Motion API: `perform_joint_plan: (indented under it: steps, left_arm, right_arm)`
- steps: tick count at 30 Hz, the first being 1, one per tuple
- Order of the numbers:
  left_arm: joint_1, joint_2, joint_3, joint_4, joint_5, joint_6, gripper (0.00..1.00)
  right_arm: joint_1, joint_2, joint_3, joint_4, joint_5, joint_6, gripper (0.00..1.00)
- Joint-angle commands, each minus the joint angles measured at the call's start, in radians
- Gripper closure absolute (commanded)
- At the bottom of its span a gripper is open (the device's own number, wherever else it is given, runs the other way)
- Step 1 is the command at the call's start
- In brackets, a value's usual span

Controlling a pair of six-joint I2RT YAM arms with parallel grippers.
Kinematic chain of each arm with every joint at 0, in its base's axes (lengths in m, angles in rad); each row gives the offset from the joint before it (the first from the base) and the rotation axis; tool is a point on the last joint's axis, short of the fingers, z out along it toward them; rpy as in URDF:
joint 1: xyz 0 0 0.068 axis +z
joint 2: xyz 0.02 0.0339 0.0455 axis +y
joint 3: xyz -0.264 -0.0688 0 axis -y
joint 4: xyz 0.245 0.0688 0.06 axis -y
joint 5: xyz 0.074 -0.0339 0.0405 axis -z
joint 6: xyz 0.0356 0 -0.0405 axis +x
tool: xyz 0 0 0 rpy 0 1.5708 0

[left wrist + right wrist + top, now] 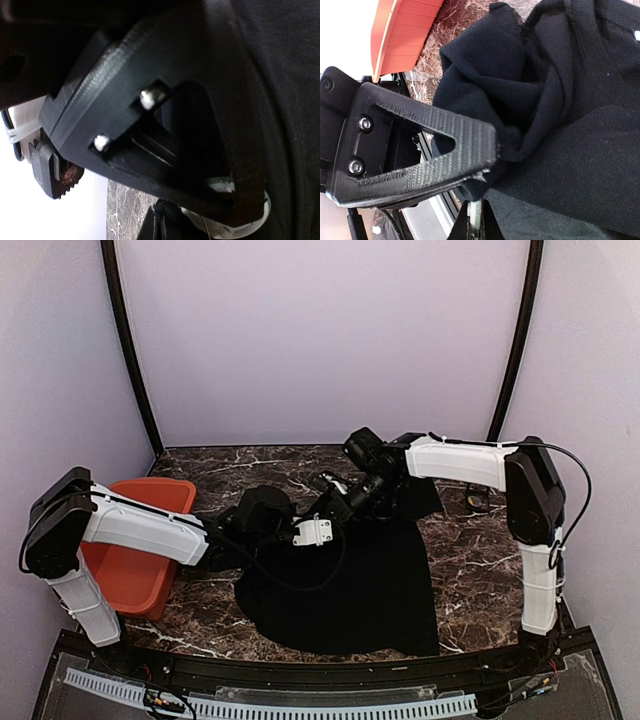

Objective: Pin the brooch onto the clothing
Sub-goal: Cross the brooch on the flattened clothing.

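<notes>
Our right gripper point(487, 175) clamps the shirt point(570, 125) at 10 o'clock, left gripper point(215, 215) pinches the brooch point(235, 231); the fabric is bunched.

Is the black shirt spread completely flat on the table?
No, the shirt is bunched into deep folds where the right pincer pinches it.

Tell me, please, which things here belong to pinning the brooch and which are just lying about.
Job: black fabric T-shirt, bunched in the shut right gripper; small whitish round piece at the left gripper's tip, possibly the brooch.
Lying about: orange-red plastic bin, left of the shirt.
</notes>
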Motion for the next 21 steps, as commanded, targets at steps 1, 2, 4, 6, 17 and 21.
perform_joint_plan:
  steps: [1,2,4,6,17,21]
  left_arm:
    - [0.000,-0.036,-0.006,0.019,-0.011,-0.028,0.99]
    - [0.001,-0.038,-0.006,0.020,-0.010,-0.031,0.99]
    - [0.000,-0.042,-0.004,0.021,-0.006,-0.043,0.99]
    - [0.000,-0.049,-0.005,0.017,0.003,-0.056,0.99]
    - [0.012,-0.099,-0.013,-0.001,0.064,-0.139,0.99]
    - [0.024,-0.113,-0.009,-0.011,0.095,-0.170,0.99]
  right_arm:
    - [0.063,-0.016,0.006,0.012,-0.084,-0.064,1.00]
    - [0.066,-0.007,0.011,0.014,-0.076,-0.063,1.00]
    - [0.069,0.012,0.020,0.018,-0.073,-0.059,1.00]
    - [0.069,0.026,0.026,0.039,-0.077,-0.040,1.00]
    - [0.071,0.024,0.034,0.224,-0.237,0.079,1.00]
    - [0.079,0.039,0.059,0.190,-0.246,0.052,1.00]
